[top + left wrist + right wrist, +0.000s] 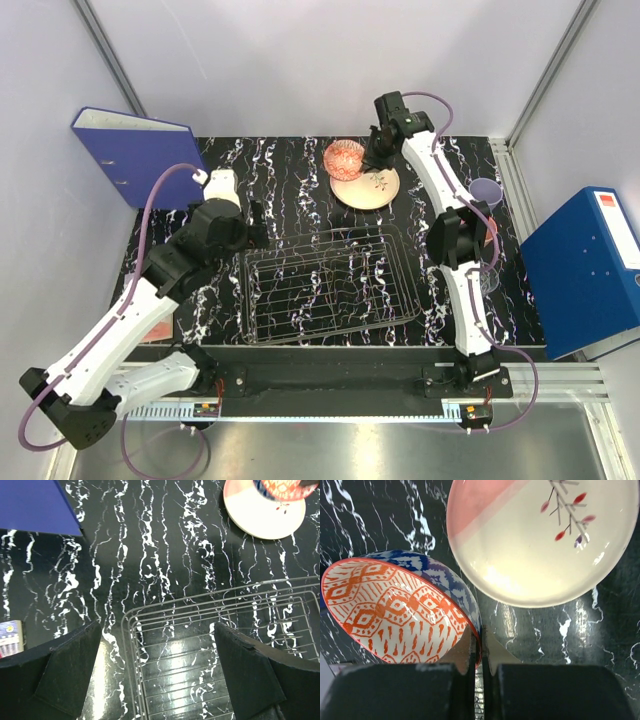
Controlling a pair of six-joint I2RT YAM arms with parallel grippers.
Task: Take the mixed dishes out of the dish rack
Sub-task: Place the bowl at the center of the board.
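**Bowl held at plate's edge**

The bowl (pixel 400 615) hangs tilted in the air over the plate's (pixel 540 540) edge, at the far part of the table (pixel 290 170); my right gripper (pixel 479 645) is clamped on its rim; my left gripper (pixel 157 670) hangs, fingers apart, over the rack's (pixel 320 285) left corner.

We've got our L arm bent at the elbow, reaching in from near-left w/ wrist angled down. The left gripper (pixel 157 632) has its fingers spread wide, nothing btwn them. Our R arm stretches far fwd, wrist tipped down, and the right gripper (pixel 480 642) is pinched tight on the bowl (pixel 400 610) rim.
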